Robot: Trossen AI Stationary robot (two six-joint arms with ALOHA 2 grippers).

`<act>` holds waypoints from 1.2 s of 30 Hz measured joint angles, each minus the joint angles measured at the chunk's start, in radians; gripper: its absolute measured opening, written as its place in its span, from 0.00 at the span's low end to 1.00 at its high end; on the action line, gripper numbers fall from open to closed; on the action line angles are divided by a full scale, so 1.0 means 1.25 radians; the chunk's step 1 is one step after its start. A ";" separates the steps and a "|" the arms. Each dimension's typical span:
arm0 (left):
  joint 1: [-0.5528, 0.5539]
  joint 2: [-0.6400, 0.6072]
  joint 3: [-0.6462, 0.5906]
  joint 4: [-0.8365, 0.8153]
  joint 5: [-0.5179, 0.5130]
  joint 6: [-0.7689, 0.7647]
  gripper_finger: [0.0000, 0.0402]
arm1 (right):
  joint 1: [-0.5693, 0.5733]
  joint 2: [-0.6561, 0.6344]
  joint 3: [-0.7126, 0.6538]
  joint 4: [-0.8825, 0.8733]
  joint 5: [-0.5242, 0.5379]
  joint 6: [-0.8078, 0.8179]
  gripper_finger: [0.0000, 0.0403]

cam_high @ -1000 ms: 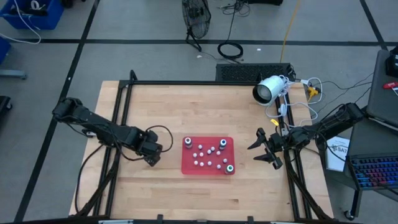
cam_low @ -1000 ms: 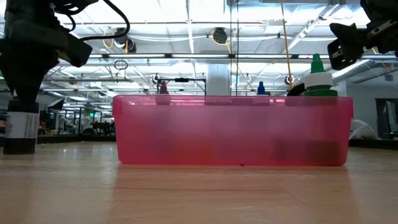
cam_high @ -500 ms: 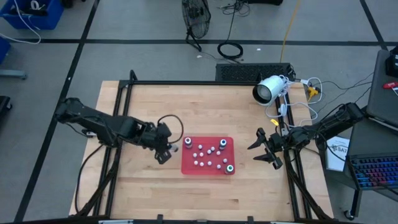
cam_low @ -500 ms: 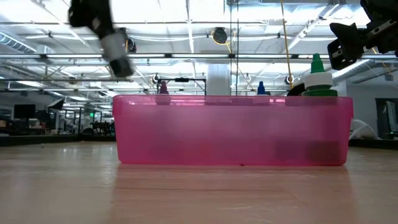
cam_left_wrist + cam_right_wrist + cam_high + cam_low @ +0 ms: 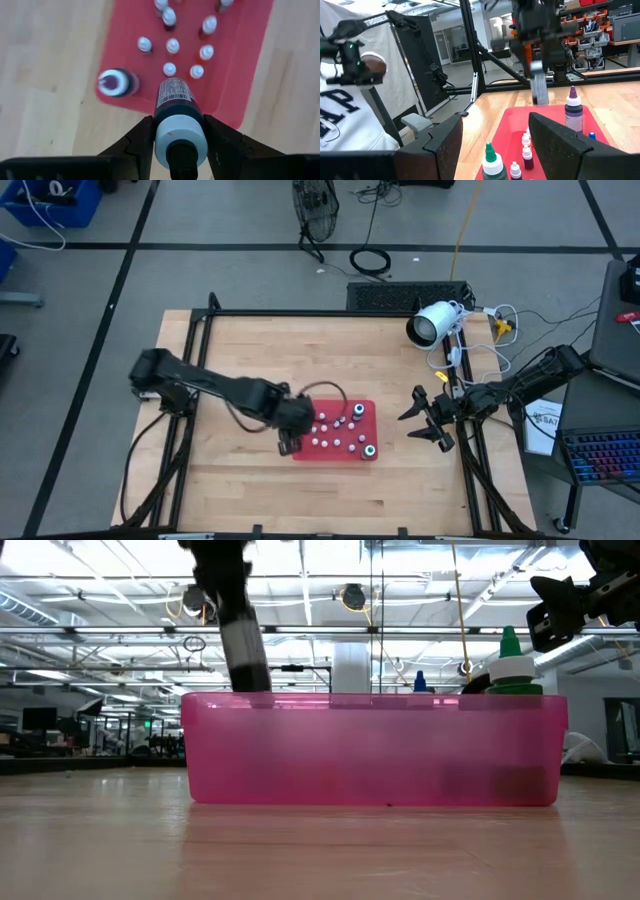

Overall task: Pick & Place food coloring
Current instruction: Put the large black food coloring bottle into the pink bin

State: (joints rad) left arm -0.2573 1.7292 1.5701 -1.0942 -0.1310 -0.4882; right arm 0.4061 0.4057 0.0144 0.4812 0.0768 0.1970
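Note:
A red tray (image 5: pixel 368 412) lies mid-table and holds several small whitish food coloring bottles (image 5: pixel 170 69), a green-capped one (image 5: pixel 492 161) and a purple one (image 5: pixel 572 107). My left gripper (image 5: pixel 290 426) hangs over the tray's left end, shut on a dark food coloring bottle (image 5: pixel 175 97) with a pale cap. In the low view that bottle (image 5: pixel 246 650) hangs tilted above the tray's rim (image 5: pixel 300 700). A similar grey-capped bottle (image 5: pixel 115 82) stands in the tray's corner. My right gripper (image 5: pixel 424 418) waits open to the right of the tray, pointing level at it. My left gripper pinches the dark bottle between its two fingers (image 5: pixel 141 137) at the capped top end (image 5: pixel 164 142). The fingers come from above, pointing steeply down. The bottle hangs below them, lifted clear, tilted, its base over the tray's left edge.
A white cylindrical camera (image 5: pixel 432 324) and loose cables (image 5: pixel 480 345) sit at the table's far right corner. Black frame rails (image 5: pixel 200 350) run along the table's edges. A person in a white shirt (image 5: pixel 345 105) is beside the table. Bare wood (image 5: pixel 300 355) lies behind the tray.
My left gripper has lifted the dark bottle off the table left of the tray, carried it up and toward the table's right, and rolled its wrist. The bottle stood upright on the wood then; it now hangs tilted over the tray's left end.

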 joint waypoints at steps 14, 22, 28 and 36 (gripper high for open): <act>0.002 0.149 0.031 -0.025 0.063 0.068 0.37 | 0.000 0.000 0.000 0.000 0.000 0.000 0.54; 0.014 0.148 0.028 -0.014 0.056 0.072 0.37 | 0.000 0.000 0.000 0.000 0.000 0.000 0.54; 0.030 0.148 -0.013 0.001 0.055 0.067 0.37 | 0.000 0.000 0.000 0.000 0.000 0.000 0.53; 0.045 0.148 -0.053 0.026 0.062 0.049 0.37 | 0.000 0.000 0.000 0.000 0.000 0.000 0.54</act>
State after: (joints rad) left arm -0.2005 1.9137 1.5035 -1.0622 -0.0541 -0.4272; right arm 0.4063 0.4061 0.0147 0.4810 0.0769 0.1970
